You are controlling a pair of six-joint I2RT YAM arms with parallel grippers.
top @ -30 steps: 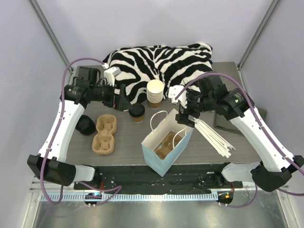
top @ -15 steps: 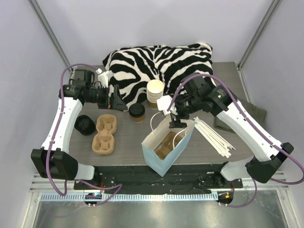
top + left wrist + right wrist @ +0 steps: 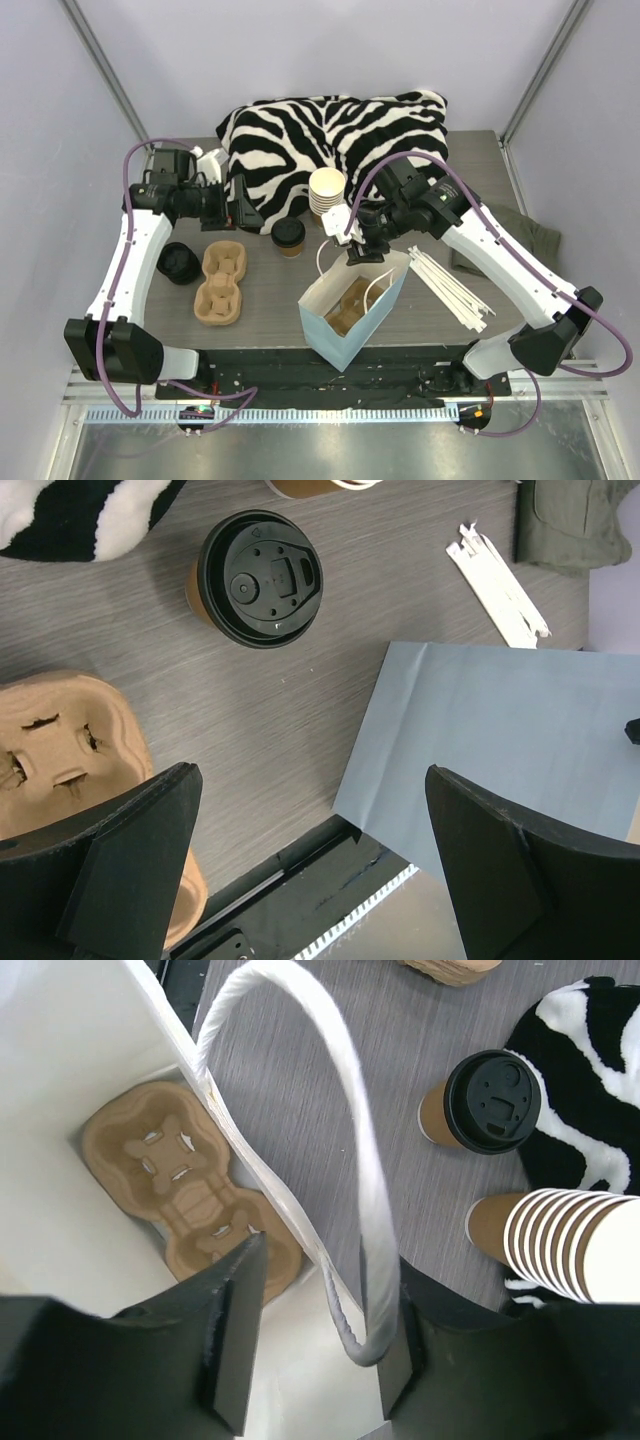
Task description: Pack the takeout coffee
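The takeout coffee, a tan cup with a black lid, stands upright on the table left of the bag. It also shows in the left wrist view and the right wrist view. My left gripper is open and empty, just left of the coffee and apart from it. The blue-grey paper bag stands open with a cardboard cup carrier in its bottom. My right gripper is closing over the bag's far rim. In the right wrist view its jaws straddle the rim and the white handle.
A stack of lidless cups stands behind the coffee, in front of a zebra cloth. A second carrier and loose black lids lie at the left. White stirrers and a dark cloth lie right of the bag.
My right gripper has moved left and down onto the bag's far rim, by the handle. My left gripper has drawn back slightly left from the coffee. The coffee and the bag have not moved.
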